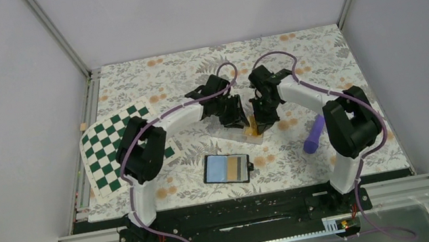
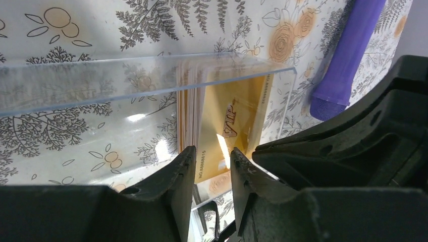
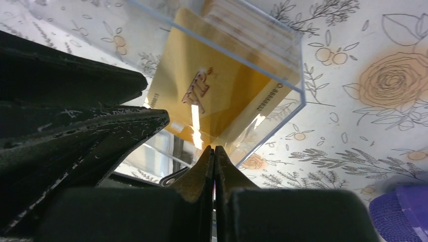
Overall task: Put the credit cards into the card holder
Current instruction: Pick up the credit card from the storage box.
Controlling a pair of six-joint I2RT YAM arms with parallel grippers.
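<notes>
Far left, a green-and-white checked mat lies on the flowered table. The left gripper is down at the clear plastic box in the middle. Its jaws stand a little apart, and a gold card shows in the gap; I cannot tell whether they touch it. The credit cards stand on edge in a stack inside the box, the front one leaning out. The card holder lies open and flat nearer the arm bases, apart from both grippers. The right gripper has its fingertips pressed together at that leaning card's lower edge; whether the card is nipped between them I cannot tell. To the right lies a purple cylinder.
</notes>
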